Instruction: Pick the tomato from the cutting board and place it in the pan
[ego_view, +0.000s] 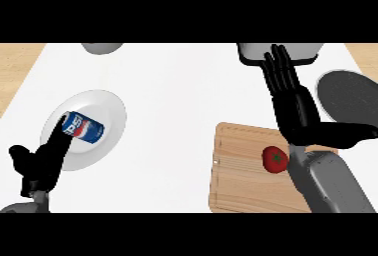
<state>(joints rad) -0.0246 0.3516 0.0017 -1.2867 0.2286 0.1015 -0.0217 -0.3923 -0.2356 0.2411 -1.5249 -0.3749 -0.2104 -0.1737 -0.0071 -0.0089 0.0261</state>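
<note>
The round red tomato (275, 159) is left sitting on the light wooden cutting board (240, 185), just below the right robot hand (294, 102), whose fingers are stretched straight, nothing held.

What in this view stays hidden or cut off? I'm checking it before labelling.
- Dark round pan, head view: lower-left rim hidden by the right hand, right side cut off by the edge.
- Wooden cutting board: right part covered by the grey right forearm.
- Grey objects at top: cut off by the edge, unidentifiable.
- Red tomato: right edge meets the forearm; contact unclear.
</note>
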